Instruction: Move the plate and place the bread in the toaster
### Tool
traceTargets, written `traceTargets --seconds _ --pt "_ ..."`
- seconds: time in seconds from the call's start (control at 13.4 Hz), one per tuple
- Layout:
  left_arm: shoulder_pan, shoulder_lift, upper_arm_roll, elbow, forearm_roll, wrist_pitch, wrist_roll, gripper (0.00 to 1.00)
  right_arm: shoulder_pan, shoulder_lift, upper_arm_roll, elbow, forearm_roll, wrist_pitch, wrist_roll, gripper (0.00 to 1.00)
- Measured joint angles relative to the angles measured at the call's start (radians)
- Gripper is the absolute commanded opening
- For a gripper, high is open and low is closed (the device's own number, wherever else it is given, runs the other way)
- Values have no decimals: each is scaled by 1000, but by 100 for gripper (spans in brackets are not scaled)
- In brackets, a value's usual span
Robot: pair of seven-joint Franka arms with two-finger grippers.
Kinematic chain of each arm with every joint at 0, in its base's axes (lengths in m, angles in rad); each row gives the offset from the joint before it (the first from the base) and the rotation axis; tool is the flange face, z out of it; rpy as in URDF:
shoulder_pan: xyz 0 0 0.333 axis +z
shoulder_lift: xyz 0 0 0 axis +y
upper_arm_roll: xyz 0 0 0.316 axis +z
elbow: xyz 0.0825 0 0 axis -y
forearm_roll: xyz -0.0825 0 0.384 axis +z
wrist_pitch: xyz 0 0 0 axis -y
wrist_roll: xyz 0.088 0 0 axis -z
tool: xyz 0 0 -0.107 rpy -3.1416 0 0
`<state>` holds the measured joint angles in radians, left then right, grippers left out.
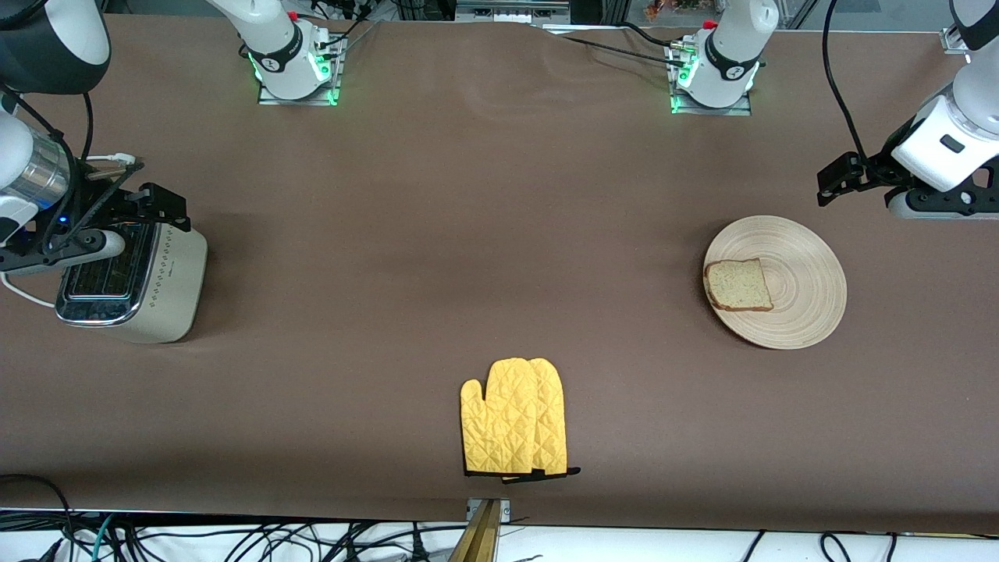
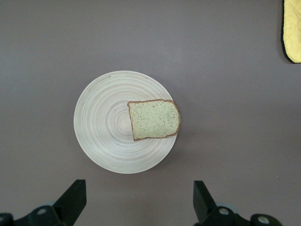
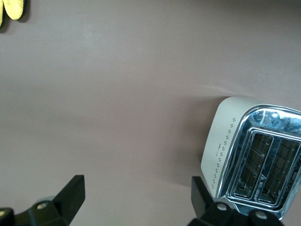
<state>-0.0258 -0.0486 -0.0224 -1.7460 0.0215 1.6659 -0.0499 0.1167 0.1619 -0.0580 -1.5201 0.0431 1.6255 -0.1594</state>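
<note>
We see a brown tabletop (image 1: 484,234) with cables along its near edge. Nearest lies a yellow oven mitt (image 1: 515,417), fingertips pointing to 12 o'clock. Farther off, toward the left arm's end, the round, ring-grooved beige plate (image 1: 788,282) carries the bread (image 1: 738,285) at its 9 o'clock edge, speckled tan with dark crust. Toward the right arm's end stands the cream toaster (image 1: 136,285), slots running near to far. The left gripper (image 2: 139,200) hovers beside the plate, jaws wide apart and empty; the right gripper (image 3: 136,200) hangs over the toaster, jaws likewise spread and empty.
</note>
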Motion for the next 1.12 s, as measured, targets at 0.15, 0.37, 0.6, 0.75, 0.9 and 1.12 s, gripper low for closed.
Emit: traceTargets --seconds 0.15,0.37,0.6,0.75,0.9,1.12 --pt "0 0 0 0 0 0 0 100 0 0 0 0 0 0 0 100" --pt "25 4 1 0 -6 -1 -1 100 0 0 0 0 0 0 0 100" --pt "121 25 5 0 -125 -12 2 100 0 0 0 0 0 0 0 100" --pt "197 52 6 -1 -210 -32 45 100 0 0 0 0 0 0 0 100" --pt "276 93 7 -1 -284 -36 181 100 0 0 0 0 0 0 0 100" --pt "380 177 8 0 -322 -36 442 100 0 0 0 0 0 0 0 100"
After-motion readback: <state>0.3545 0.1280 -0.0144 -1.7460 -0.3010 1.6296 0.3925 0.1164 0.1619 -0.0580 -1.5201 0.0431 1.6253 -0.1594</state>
